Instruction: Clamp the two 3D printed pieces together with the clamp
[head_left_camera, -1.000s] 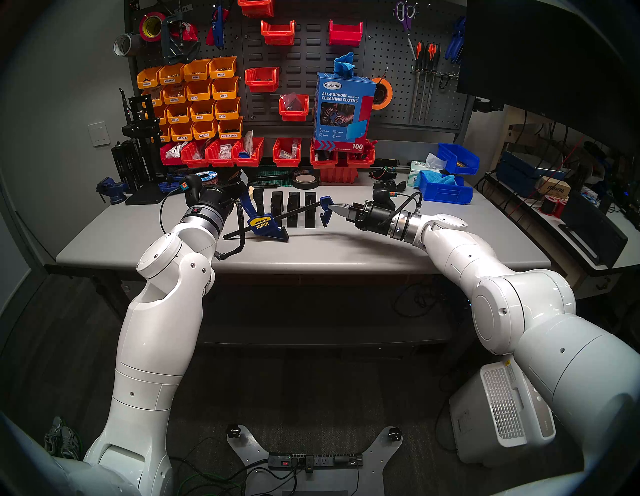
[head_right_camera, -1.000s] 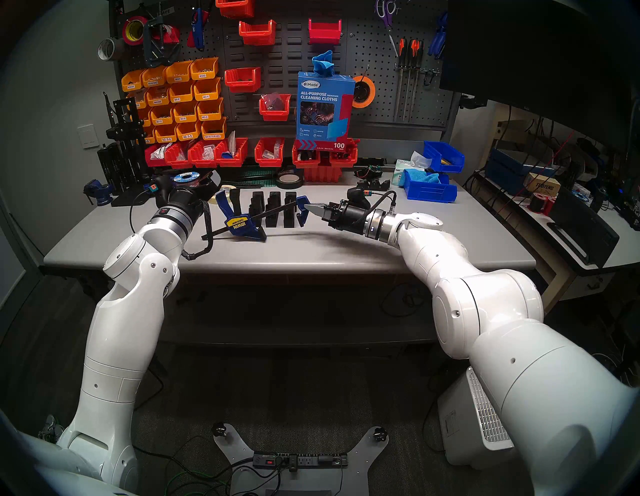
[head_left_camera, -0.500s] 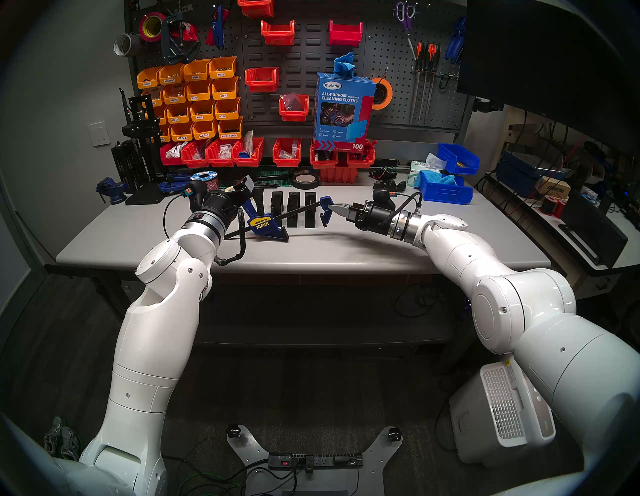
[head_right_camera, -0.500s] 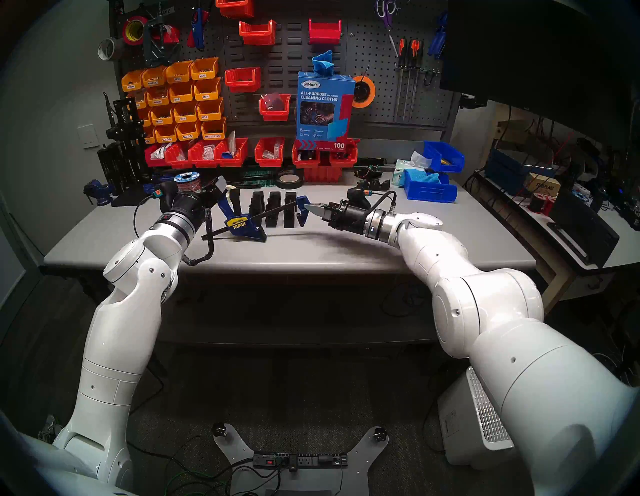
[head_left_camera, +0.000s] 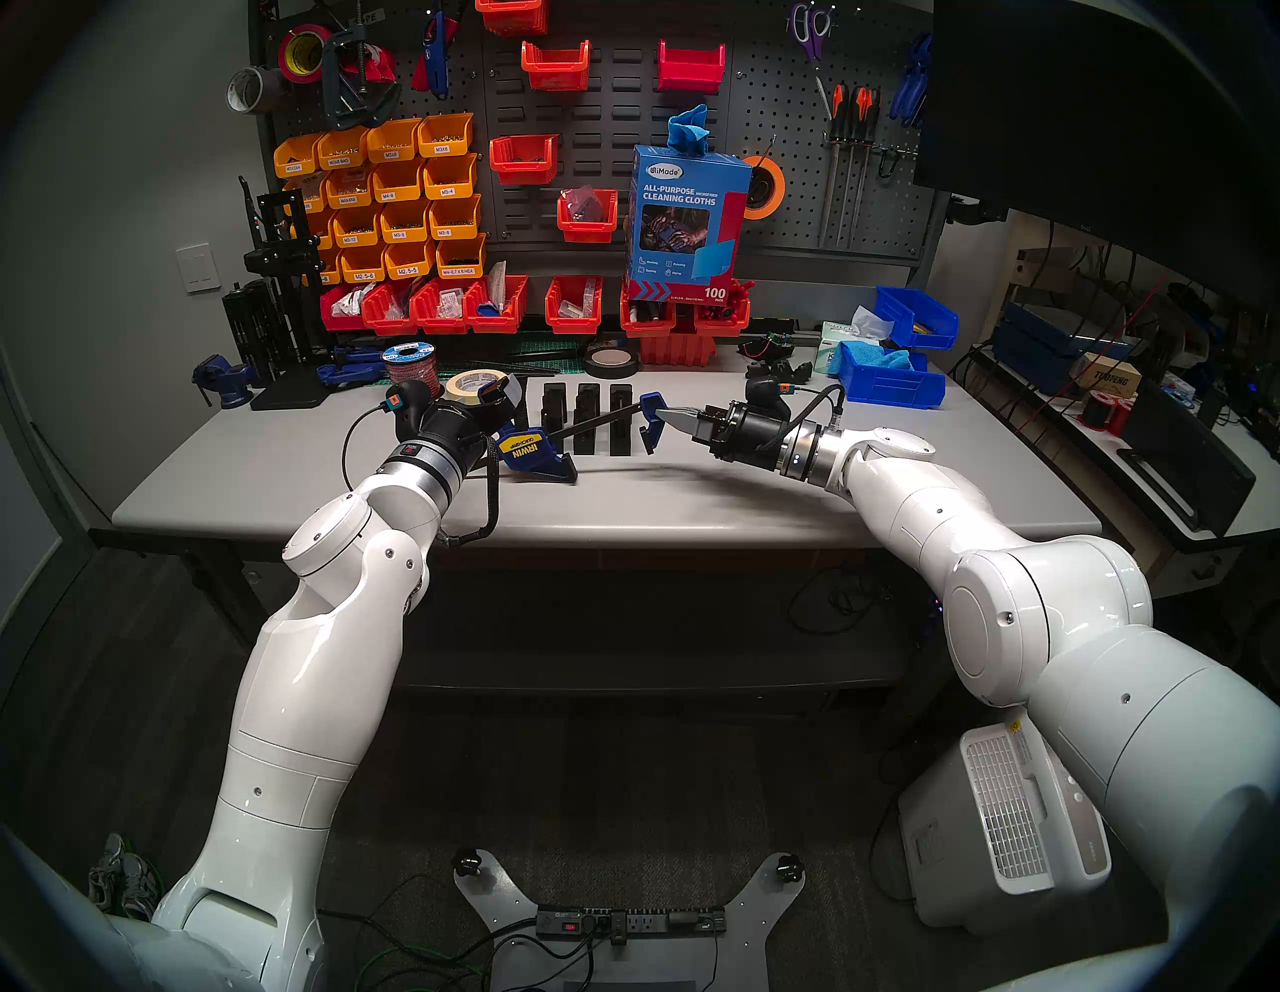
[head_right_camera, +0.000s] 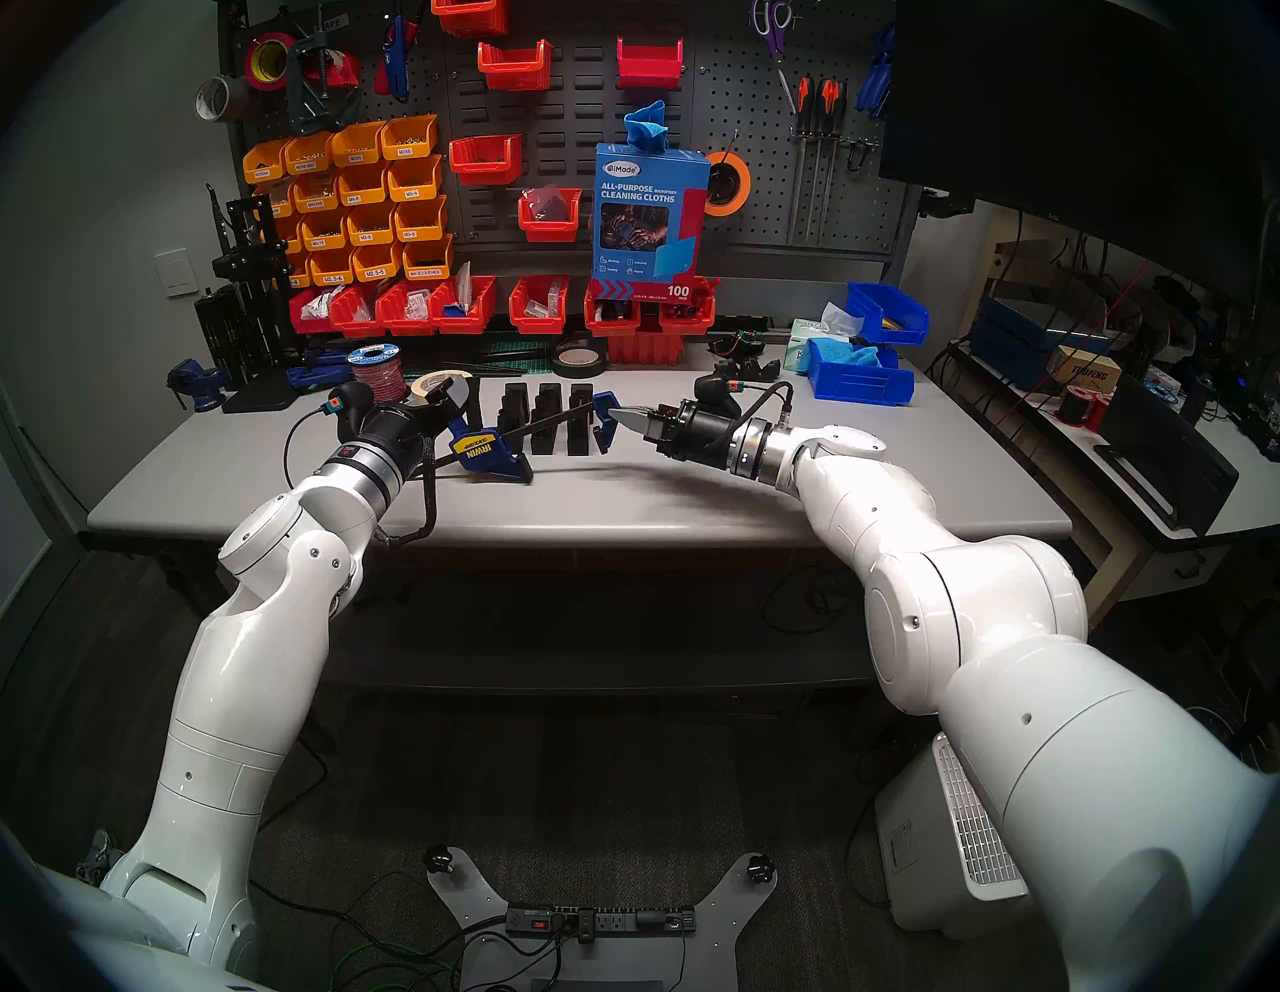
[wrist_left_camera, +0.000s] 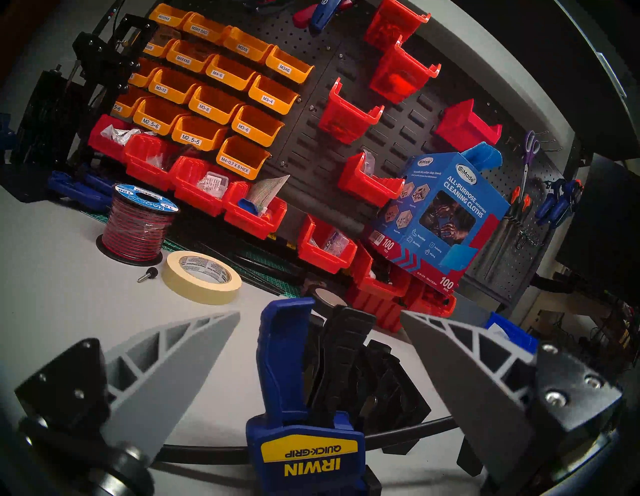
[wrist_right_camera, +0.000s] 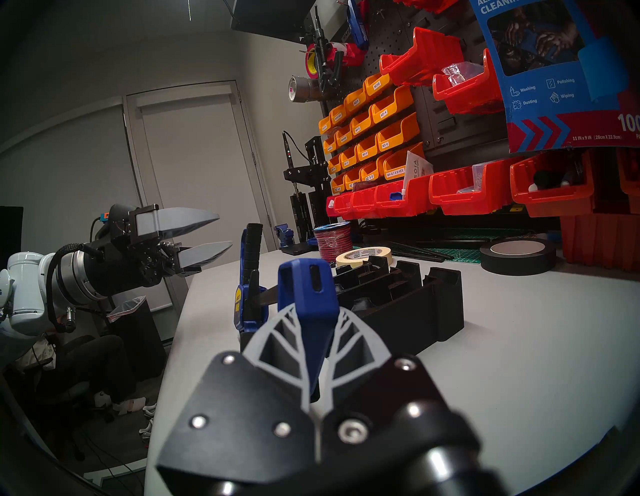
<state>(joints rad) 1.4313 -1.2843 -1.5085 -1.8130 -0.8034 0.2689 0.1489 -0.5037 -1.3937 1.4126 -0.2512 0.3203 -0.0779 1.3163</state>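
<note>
Fingers of the right gripper pinch the blue end of the clamp at mid frame. The left gripper spreads wide around its handle. Behind, the three 3D printed pieces sit on the surface.

A masking tape roll lies beside a red wire spool on the grey table.

The left hand, fingers spread, has dropped toward the clamp.
</note>
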